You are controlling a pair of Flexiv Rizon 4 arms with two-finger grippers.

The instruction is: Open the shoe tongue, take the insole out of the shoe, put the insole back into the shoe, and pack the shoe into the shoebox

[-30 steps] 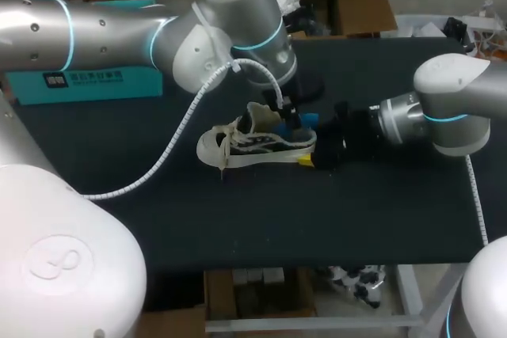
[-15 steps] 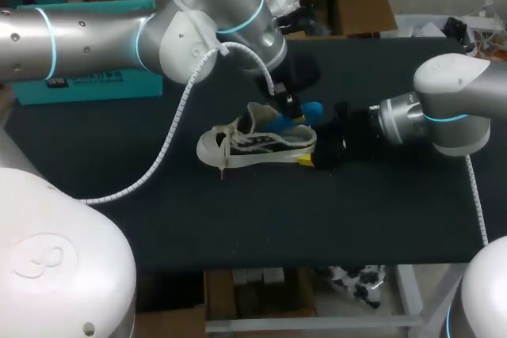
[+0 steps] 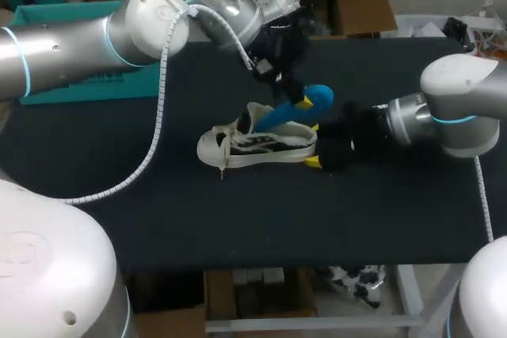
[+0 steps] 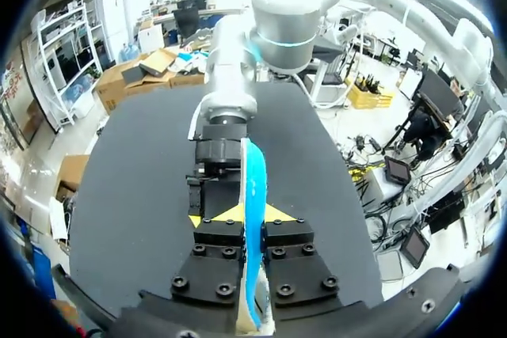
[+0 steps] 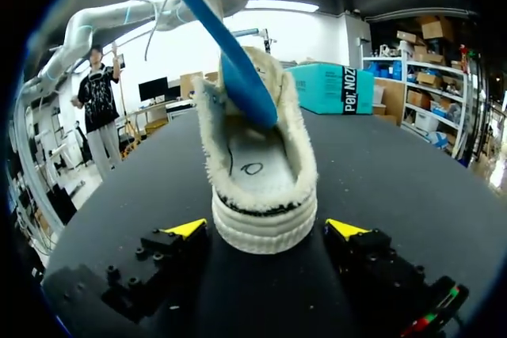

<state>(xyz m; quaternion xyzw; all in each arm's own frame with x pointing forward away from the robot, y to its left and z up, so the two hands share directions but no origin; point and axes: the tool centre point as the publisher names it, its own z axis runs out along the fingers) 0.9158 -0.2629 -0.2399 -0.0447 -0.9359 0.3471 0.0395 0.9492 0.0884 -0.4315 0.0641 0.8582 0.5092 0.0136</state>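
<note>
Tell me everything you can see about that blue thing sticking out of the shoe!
The insole is bright blue, thin and smooth, and looks bendy. It slants: its front end sits inside the opening of the shoe, and its rounded heel end is up in the air. The left gripper is shut on it, one finger on each flat face.

Pinched between the fingers of the left gripper (image 3: pixel 296 100), a curved blue foam insole (image 3: pixel 318 98) slants up out of the white lace-up sneaker (image 3: pixel 238 145).
</note>
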